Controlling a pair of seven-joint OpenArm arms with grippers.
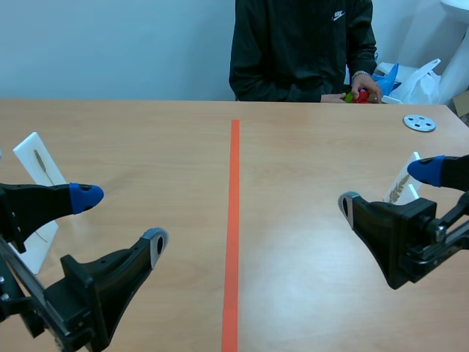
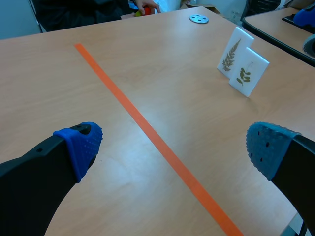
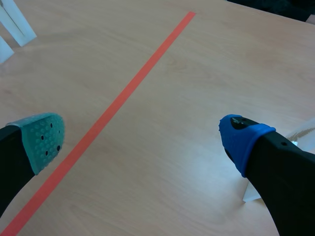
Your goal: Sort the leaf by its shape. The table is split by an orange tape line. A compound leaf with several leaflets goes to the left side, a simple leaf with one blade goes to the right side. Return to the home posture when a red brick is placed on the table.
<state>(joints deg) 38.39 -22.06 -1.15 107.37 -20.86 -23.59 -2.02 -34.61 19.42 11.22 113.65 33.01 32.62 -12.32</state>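
Scene view — left gripper (image 1: 122,218), right gripper (image 1: 386,188) spread wide — tape line (image 1: 234,220) between.

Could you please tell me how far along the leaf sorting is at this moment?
Done: nothing clearly. A fern card and a sprig card, both apparently many-leafleted, stand right of the tape line; a slender-leaf card stands left. In hand: nothing; the left gripper and right gripper are open and empty. Left: seemingly all the sorting. A person's hand holds something red at the far edge.
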